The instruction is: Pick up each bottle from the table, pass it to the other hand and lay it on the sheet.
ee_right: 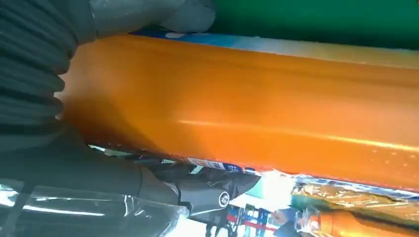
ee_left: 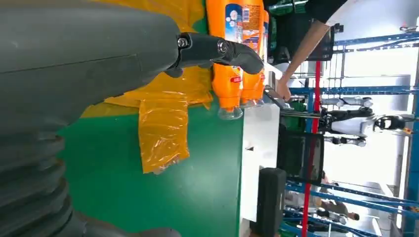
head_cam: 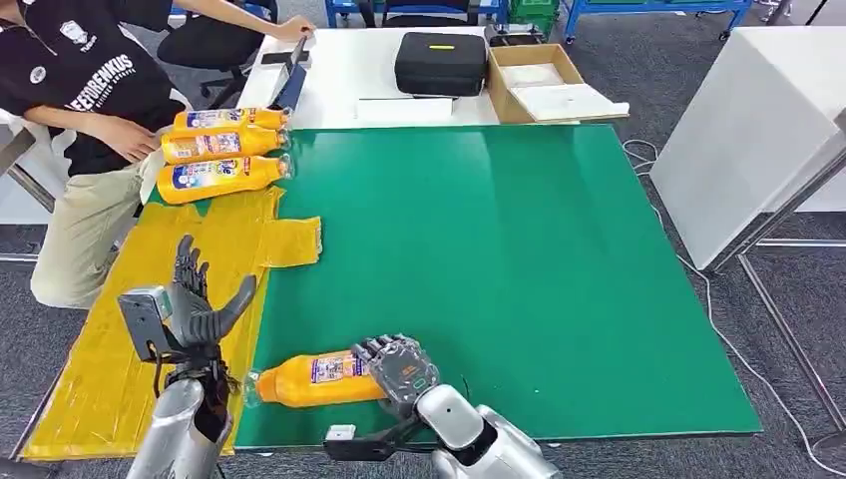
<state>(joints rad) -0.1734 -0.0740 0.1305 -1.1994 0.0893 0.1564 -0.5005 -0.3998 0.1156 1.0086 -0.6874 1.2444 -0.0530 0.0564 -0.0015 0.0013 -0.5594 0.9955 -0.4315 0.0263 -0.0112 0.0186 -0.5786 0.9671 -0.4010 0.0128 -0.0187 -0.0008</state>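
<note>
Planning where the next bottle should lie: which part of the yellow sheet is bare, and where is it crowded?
Bare: the long stretch of yellow sheet between the three laid bottles and the table's near edge, under the open left hand. Crowded: the sheet's far end, where those bottles lie side by side near a seated person. The right hand holds a bottle beside the sheet.
</note>
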